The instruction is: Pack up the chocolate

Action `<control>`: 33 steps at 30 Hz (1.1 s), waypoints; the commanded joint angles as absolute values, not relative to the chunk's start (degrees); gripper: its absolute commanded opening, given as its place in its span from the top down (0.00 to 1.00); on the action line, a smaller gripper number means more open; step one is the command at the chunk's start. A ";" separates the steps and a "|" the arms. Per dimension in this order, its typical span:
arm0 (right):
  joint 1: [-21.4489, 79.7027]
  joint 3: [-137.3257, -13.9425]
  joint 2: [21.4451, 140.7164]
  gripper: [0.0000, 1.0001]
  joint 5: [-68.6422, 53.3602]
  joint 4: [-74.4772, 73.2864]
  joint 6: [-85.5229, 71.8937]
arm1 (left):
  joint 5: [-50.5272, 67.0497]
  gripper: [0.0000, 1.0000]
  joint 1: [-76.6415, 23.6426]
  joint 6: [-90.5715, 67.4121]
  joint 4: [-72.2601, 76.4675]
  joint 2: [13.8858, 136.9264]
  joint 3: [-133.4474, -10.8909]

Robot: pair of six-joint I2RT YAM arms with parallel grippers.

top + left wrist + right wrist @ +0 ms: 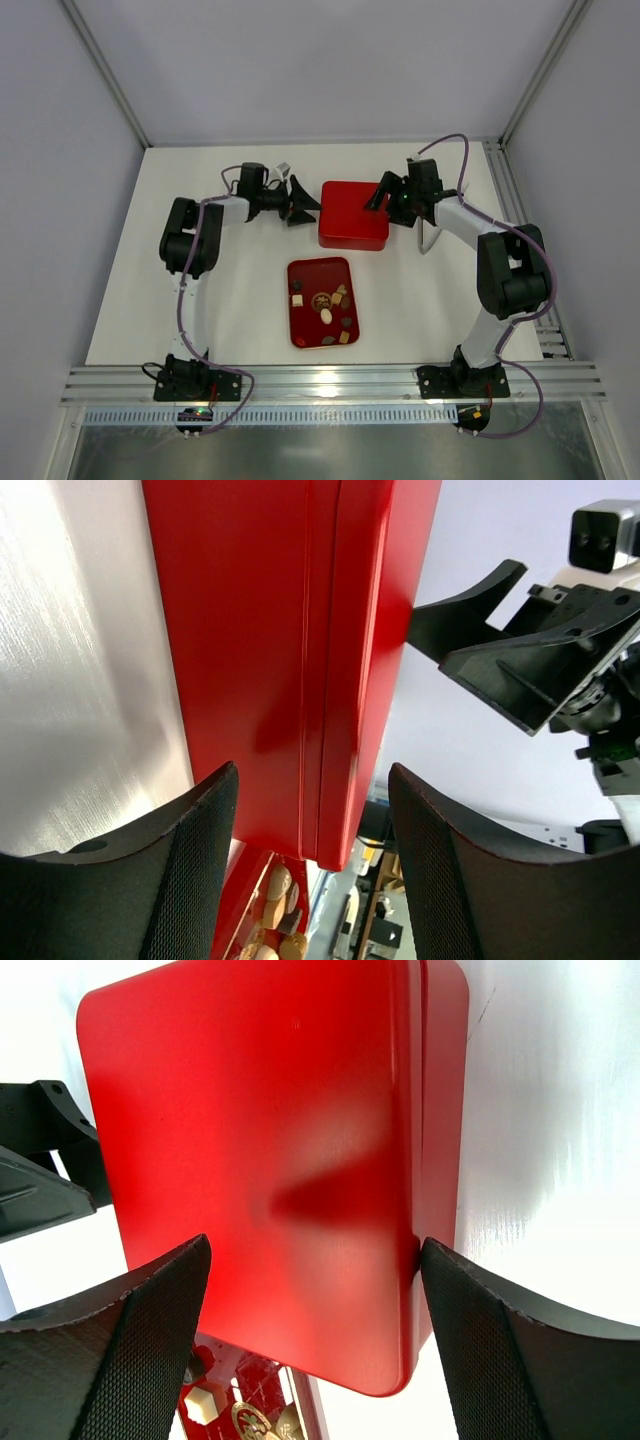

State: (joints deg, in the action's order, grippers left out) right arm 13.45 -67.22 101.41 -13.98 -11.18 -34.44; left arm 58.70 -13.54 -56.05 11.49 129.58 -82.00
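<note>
Our left gripper (304,203) is spread wide at the left edge of the closed red box (353,213), and our right gripper (384,194) is spread wider at the box's far right corner. Neither holds anything, and we cannot tell whether a fingertip touches the lid. From each wrist view we see the box's glossy lid and side seam framed between our own fingers. The chocolate (322,299) lies loose in the flat red tray (300,335), which sits nearer our bases than the box and apart from it across a narrow strip of table (220,300). Dark, tan and cream pieces are scattered over the tray's middle and right side, with some toward its near end. Its far end and left near corner are bare. The pieces share no common direction, and at this size we cannot read the long axis of any one. The tray's own long axis runs from near to far, tipped slightly. White table lies open on both sides of the tray, wider on the right, up to the upright arm links.
</note>
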 commanded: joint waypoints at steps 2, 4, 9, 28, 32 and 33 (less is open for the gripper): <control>14.15 -70.75 101.43 0.15 -13.10 -11.95 -33.75 | 58.27 0.39 -14.32 -53.00 10.37 125.95 -82.00; 14.24 -71.36 101.51 0.15 -12.83 -12.57 -33.84 | 58.10 0.39 -14.50 -52.39 9.23 125.86 -82.18; 14.59 -74.09 102.39 0.15 -12.57 -14.50 -33.14 | 57.66 0.39 -14.85 -50.45 7.03 125.68 -82.62; 15.03 -76.20 108.63 0.15 -10.63 -17.49 -31.73 | 48.52 0.40 -15.20 -48.34 -3.15 125.07 -83.23; 14.94 -76.55 109.60 0.15 -10.72 -17.23 -31.64 | 44.83 0.39 -15.47 -47.20 -5.97 124.37 -83.67; 14.94 -76.81 109.77 0.15 -10.81 -17.23 -31.55 | 44.39 0.39 -15.47 -46.68 -7.72 124.54 -84.19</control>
State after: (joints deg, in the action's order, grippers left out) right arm 14.68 -74.65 108.66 -11.77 -17.39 -32.86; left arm 49.82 -15.31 -49.82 -1.85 126.91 -82.48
